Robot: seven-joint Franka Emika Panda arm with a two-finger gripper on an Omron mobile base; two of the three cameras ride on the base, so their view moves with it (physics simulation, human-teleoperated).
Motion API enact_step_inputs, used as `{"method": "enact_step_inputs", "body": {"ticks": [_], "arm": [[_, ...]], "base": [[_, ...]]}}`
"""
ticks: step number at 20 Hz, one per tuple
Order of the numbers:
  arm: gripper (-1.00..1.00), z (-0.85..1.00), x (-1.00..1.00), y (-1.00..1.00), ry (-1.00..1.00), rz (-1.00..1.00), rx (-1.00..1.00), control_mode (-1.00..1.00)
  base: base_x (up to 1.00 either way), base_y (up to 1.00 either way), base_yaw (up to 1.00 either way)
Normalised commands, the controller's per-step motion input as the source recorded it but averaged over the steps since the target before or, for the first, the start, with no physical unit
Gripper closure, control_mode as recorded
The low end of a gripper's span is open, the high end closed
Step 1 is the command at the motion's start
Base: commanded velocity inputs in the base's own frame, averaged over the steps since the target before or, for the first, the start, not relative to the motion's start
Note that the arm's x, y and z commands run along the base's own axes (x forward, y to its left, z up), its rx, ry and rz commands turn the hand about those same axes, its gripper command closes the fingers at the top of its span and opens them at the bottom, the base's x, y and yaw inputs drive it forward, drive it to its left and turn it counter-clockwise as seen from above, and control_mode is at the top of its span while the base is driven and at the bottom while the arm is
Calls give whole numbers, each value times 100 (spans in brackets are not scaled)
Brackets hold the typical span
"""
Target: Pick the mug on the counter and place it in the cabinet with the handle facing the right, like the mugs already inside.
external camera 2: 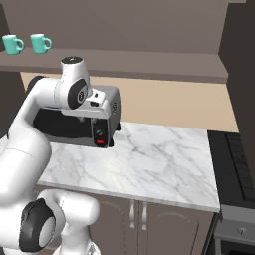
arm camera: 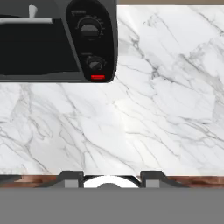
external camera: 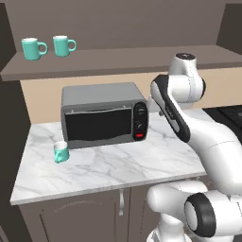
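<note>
The mug stood on the desk just in front of the microwave's left corner, upright, its white inside showing. I could not make out from there which way its handle pointed. It was small and looked like glazed ceramic, so I judged it light, rigid and somewhat slick, and likely to chip if knocked against the microwave or the shelf edge.

My gripper hung over bare marble to the right of the microwave's control panel, well apart from the mug. Its two fingertips stood apart at the bottom of the hand view with nothing between them, so it was released and empty.

For a hold, I judged the rim wall the best place: one finger inside the cup and one outside, on the side away from the handle, so the handle stayed free to be turned. Pinching the round body from outside seemed riskier, since a smooth curve can slide out of flat pads.

Above the microwave, in the cabinet, two matching mugs sat on the shelf toward its left end, handles to the right. There was open shelf beside them, and the mug on the desk would need the same facing.
</note>
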Motion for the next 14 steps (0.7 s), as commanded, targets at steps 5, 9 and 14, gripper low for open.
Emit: {"method": "enact_step_inputs", "body": {"ticks": [5, 9, 14], "arm": [[-100, -3, -15, 2, -1, 0, 0, -100], [-100, -7, -40, 20, -8, 0, 0, -100], [-100, -8, -40, 35, -14, -2, 0, -100]], "base": [[0, 0, 0], [0, 0, 0], [0, 0, 0]]}}
